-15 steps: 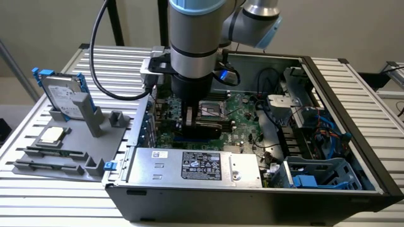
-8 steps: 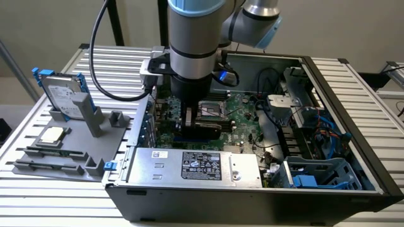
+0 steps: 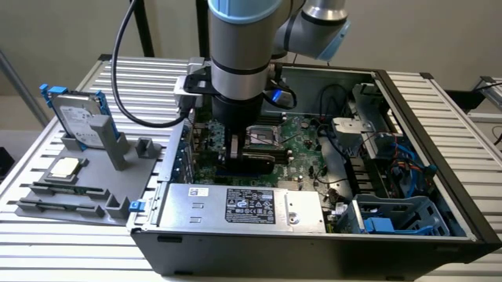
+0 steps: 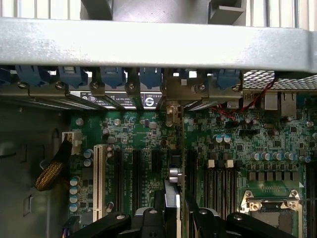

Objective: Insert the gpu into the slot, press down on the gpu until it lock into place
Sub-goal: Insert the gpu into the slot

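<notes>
My gripper (image 3: 235,154) reaches down into the open computer case and is shut on the gpu (image 3: 260,158), a small flat black card held upright over the green motherboard (image 3: 302,147). In the wrist view the gpu (image 4: 172,196) shows edge-on as a thin strip between the two black fingers (image 4: 148,222), and its metal bracket (image 4: 173,111) reaches the case's rear opening. A short blue strip, the slot (image 3: 239,174), shows just under the card in the exterior view. The card hides the slot in the wrist view, so I cannot tell whether its edge sits in it.
A silver power supply (image 3: 243,207) lies close in front of the card. The CPU socket (image 3: 263,136) and black memory slots (image 4: 218,181) lie beside it, and a white slot (image 4: 97,178) on its other side. Blue retainer clips (image 4: 111,77) line the rear wall. A hard drive (image 3: 74,114) stands on a grey fixture (image 3: 86,176).
</notes>
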